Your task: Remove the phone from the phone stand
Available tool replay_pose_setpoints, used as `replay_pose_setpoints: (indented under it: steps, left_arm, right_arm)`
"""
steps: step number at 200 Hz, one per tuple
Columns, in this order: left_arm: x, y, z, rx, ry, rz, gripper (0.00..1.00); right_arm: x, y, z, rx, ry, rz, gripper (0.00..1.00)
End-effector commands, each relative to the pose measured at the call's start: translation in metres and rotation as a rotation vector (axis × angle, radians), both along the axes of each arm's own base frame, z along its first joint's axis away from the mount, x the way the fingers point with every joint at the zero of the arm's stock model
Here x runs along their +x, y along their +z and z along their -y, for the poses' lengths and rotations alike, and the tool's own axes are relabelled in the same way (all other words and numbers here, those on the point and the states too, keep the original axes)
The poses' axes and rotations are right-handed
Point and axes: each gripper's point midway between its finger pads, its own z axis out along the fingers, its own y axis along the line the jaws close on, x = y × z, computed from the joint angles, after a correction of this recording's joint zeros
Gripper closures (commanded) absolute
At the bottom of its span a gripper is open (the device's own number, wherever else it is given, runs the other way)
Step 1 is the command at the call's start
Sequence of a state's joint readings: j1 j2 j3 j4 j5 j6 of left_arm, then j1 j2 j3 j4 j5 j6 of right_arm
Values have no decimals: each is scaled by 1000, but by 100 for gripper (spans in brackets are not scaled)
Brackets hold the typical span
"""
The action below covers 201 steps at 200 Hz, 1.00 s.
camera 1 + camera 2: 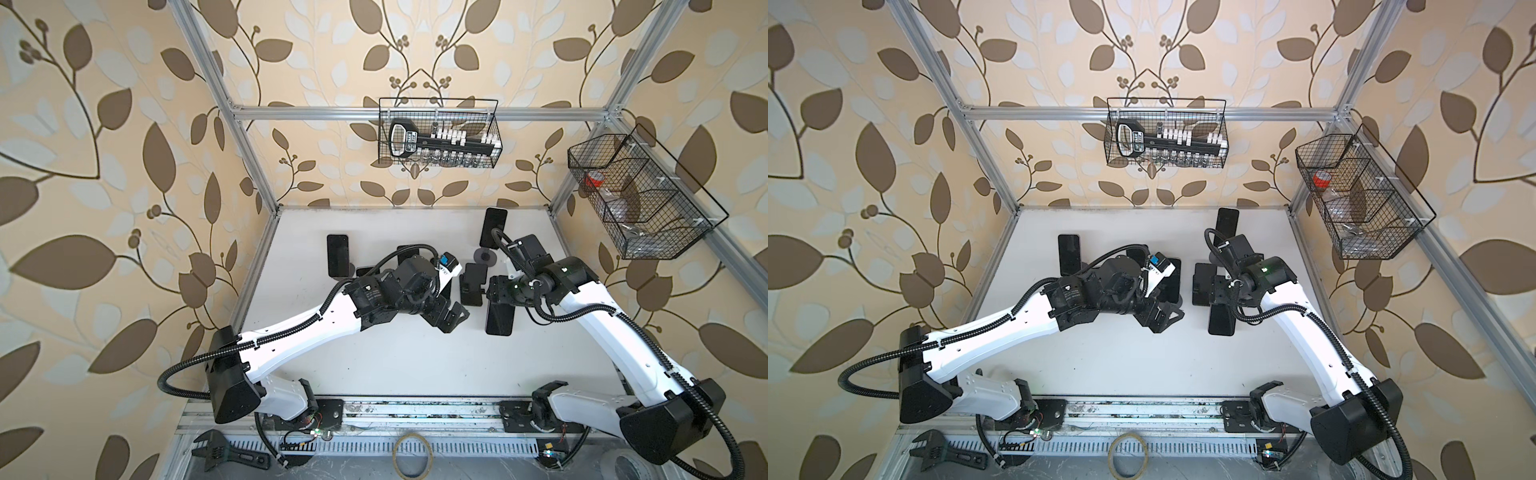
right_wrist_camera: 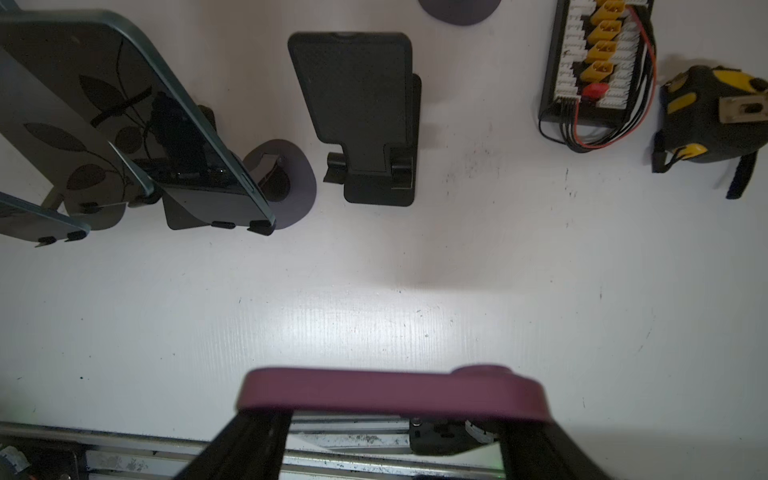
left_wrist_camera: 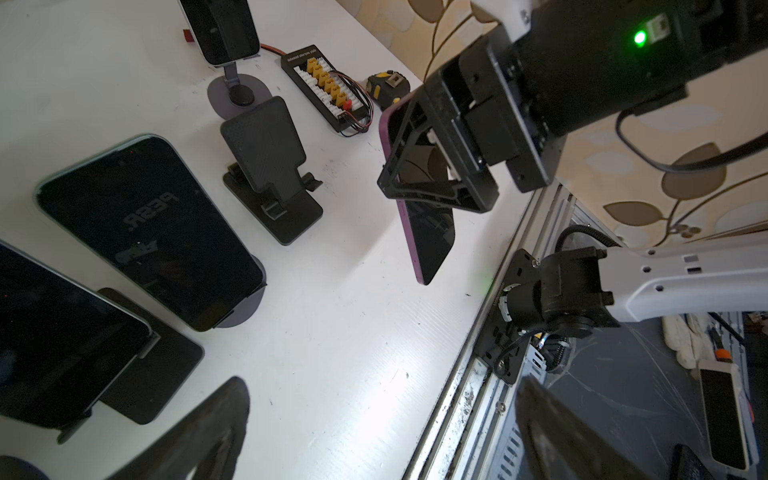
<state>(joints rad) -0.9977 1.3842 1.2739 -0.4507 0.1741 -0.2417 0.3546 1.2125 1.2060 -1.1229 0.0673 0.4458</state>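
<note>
R gripper [image 1: 496, 302], center-right in both top views, clamped on purple-cased phone [image 1: 498, 322], held in air just below the empty black stand [image 1: 473, 282]. L gripper [image 1: 451, 318] to its left, jaws wide apart.

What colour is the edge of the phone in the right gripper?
Purple, on the phone; clearest in the right wrist view.

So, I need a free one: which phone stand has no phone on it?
The black folding stand, its backrest bare; every other stand holds a phone.
</note>
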Motion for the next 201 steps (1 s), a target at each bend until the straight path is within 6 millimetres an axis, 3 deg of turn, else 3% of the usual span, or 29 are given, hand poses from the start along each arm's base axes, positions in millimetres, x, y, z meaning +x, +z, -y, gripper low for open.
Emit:
replay_pose_setpoints:
  steps: [1, 77, 87, 92, 114, 201]
  left_arm:
    - [-4, 6, 3, -9, 14, -5, 1]
    - [-15, -5, 12, 36, -62, -41, 1]
    - [-16, -3, 13, 28, -70, -43, 1]
    - [-14, -15, 18, 52, -76, -61, 1]
    - [-17, -22, 22, 63, -99, -80, 1]
    - [-24, -42, 16, 112, -123, -115, 1]
  right_arm:
    - [-13, -6, -3, 25, 11, -34, 48]
    - [-37, -51, -5, 46, 24, -156, 48]
    - [-38, -55, -5, 42, 23, -161, 48]
    - [-38, -57, -5, 39, 23, -165, 48]
    - [-39, -65, -2, 21, 29, -182, 48]
    - [-38, -91, -2, -7, 42, -291, 48]
